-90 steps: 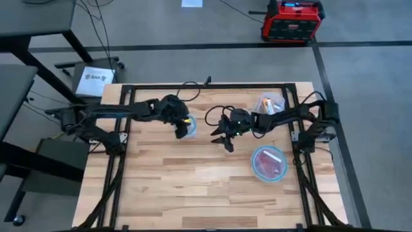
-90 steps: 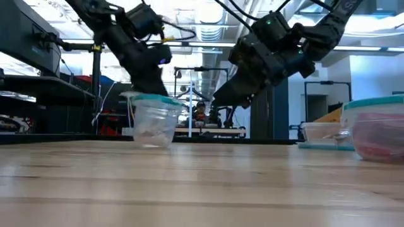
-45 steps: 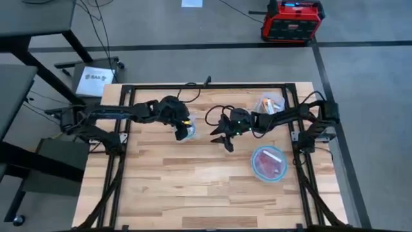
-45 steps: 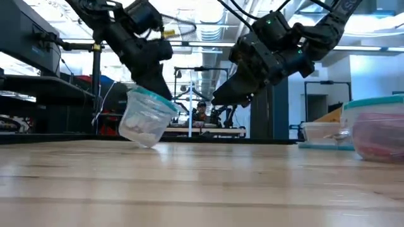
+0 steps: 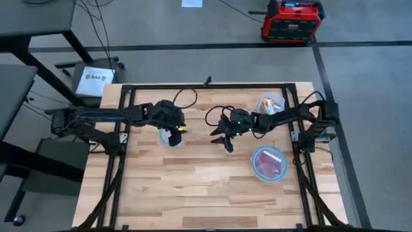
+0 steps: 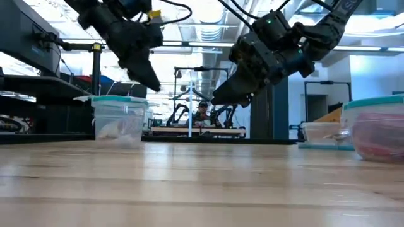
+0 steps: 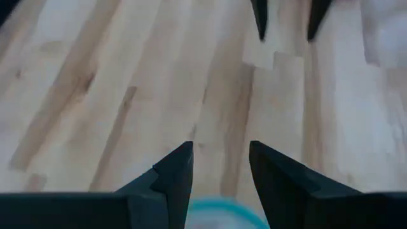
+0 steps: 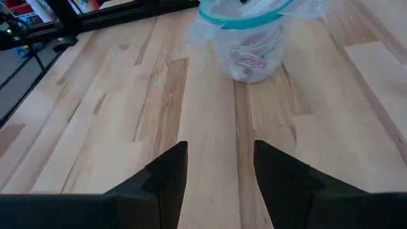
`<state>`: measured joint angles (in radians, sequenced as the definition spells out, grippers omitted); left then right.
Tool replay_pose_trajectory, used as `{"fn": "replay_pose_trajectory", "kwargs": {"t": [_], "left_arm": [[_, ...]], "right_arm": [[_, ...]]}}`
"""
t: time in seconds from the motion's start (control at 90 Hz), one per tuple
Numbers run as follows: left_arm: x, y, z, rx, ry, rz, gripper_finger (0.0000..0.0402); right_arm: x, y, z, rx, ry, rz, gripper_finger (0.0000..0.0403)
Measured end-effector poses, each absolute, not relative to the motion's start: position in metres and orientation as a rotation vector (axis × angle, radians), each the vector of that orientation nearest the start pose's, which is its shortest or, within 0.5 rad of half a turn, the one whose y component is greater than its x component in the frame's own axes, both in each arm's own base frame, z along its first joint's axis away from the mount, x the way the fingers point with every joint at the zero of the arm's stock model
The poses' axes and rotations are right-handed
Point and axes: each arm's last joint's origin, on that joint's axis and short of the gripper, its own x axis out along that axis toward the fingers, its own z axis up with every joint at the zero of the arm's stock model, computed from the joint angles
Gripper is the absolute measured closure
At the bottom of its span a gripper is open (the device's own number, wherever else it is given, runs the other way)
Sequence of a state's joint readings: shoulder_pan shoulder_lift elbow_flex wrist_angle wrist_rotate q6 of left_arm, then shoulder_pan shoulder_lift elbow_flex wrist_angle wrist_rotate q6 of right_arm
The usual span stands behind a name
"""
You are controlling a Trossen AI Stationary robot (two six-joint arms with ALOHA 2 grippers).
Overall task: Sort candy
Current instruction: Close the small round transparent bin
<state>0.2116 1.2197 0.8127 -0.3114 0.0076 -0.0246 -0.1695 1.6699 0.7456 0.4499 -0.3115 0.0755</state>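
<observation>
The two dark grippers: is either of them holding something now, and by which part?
Nothing is held. The left gripper hangs open above the small clear blue-rimmed container, which stands upright on the wooden table. The right gripper is open over bare wood.

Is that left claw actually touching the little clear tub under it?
Cannot tell. In the low view the left gripper hangs right above the tub, without plain contact or gap.
</observation>
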Motion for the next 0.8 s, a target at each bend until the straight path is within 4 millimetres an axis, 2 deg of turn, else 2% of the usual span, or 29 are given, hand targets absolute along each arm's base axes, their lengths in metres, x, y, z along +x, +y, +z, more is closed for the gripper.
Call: {"fn": "replay_pose_trajectory", "kwargs": {"t": [0.178, 0.233, 0.544, 0.7, 0.8], "left_arm": [[0.229, 0.037, 0.259, -0.039, 0.716, 0.275, 0.0261], [0.224, 0.032, 0.257, -0.026, 0.682, 0.279, 0.0261], [0.189, 0.02, 0.207, -0.101, 0.536, 0.348, 0.0261], [0.182, 0.018, 0.189, -0.124, 0.455, 0.383, 0.0261], [0.179, 0.017, 0.181, -0.132, 0.469, 0.383, 0.0261]], "right_arm": [[0.324, -0.042, 0.164, 0.17, 0.454, 0.138, 0.0239], [0.325, -0.042, 0.165, 0.161, 0.443, 0.141, 0.0239], [0.327, -0.043, 0.172, 0.139, 0.371, 0.143, 0.0239], [0.331, -0.044, 0.179, 0.108, 0.288, 0.125, 0.0239], [0.341, -0.045, 0.181, 0.083, 0.226, 0.101, 0.0239]]}}
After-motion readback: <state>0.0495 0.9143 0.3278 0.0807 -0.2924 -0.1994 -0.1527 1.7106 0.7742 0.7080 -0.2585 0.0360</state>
